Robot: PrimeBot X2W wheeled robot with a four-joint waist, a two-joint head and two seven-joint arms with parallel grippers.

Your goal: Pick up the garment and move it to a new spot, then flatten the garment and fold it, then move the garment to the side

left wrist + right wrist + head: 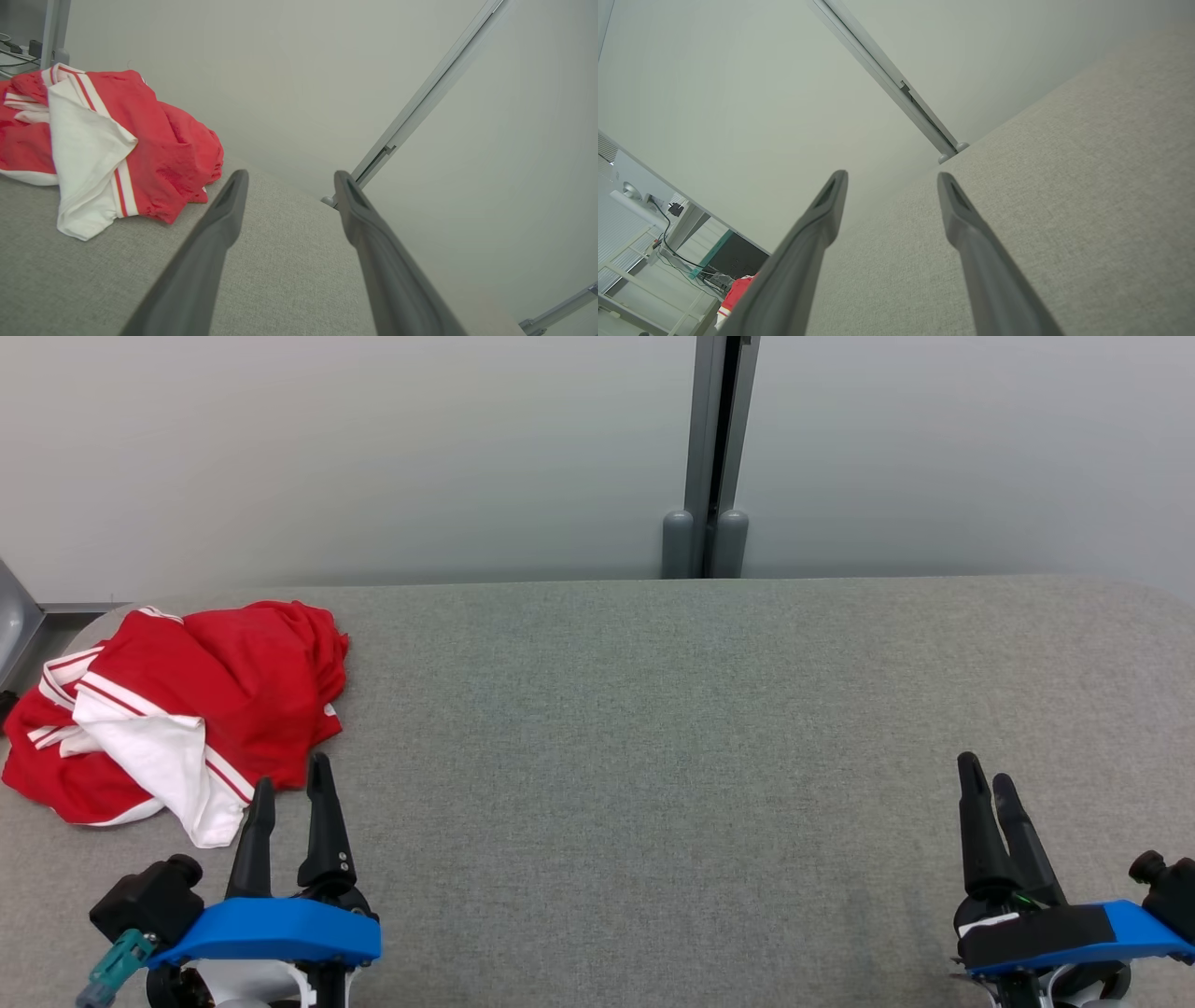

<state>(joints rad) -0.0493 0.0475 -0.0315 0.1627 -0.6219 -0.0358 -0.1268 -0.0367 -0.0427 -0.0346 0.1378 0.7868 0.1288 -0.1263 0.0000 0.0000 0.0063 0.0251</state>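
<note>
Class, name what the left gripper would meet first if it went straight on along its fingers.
Probably the pale wall behind the table, passing above the tabletop; depth is unclear.

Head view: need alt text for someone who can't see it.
A crumpled red garment with white stripes lies bunched at the far left of a grey fabric-covered table. The left gripper sits at lower left close to the garment, the right gripper at lower right, both open and empty. A pale wall with a grey post stands behind.
</note>
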